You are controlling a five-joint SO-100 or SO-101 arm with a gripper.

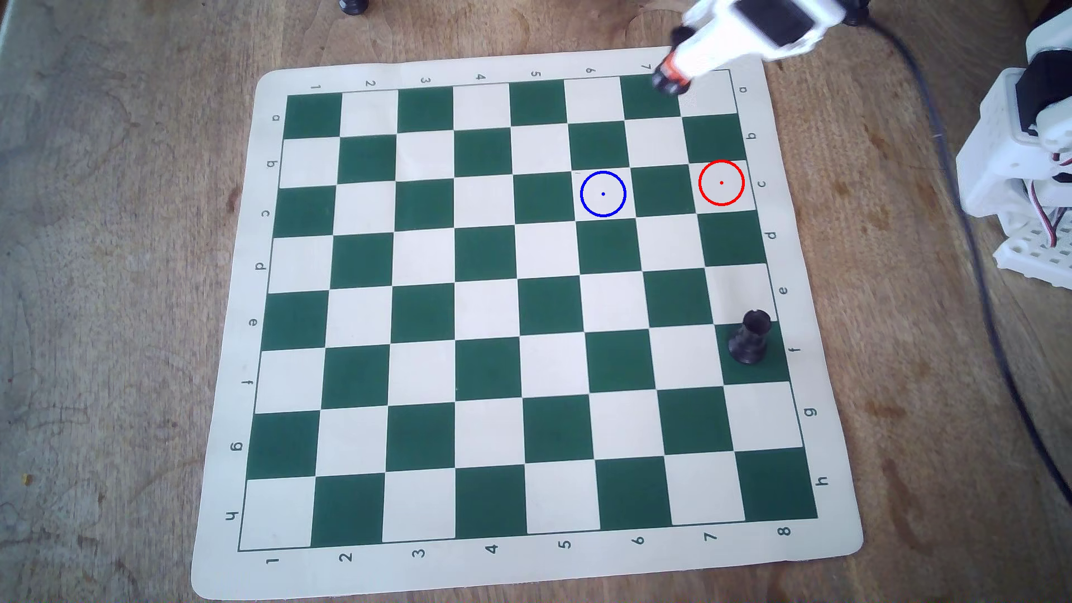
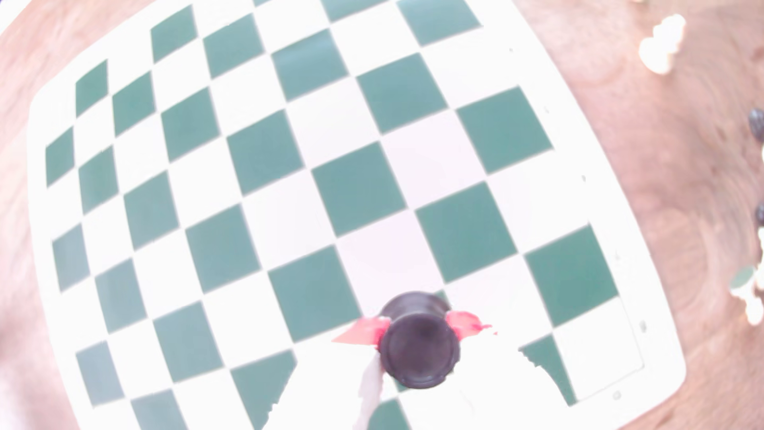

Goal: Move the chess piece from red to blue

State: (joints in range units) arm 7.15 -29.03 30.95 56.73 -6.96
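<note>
My gripper point(image 1: 671, 74) hangs over the far right corner of the chessboard point(image 1: 371, 324), above the squares in row a. It is shut on the chess piece, a black rook point(image 1: 667, 86). In the wrist view the rook point(image 2: 419, 351) sits between my red-tipped fingers point(image 2: 364, 333), its round top toward the camera, held above the board. The red circle point(image 1: 721, 182) on a pale square near the right edge is empty. The blue circle point(image 1: 603, 193), two squares to its left, is also empty.
A second black rook point(image 1: 751, 337) stands on a green square at the right edge, row f. The arm's white base point(image 1: 1027, 168) and a dark cable point(image 1: 974, 249) lie right of the board. Spare white pieces point(image 2: 661, 43) rest on the wooden table.
</note>
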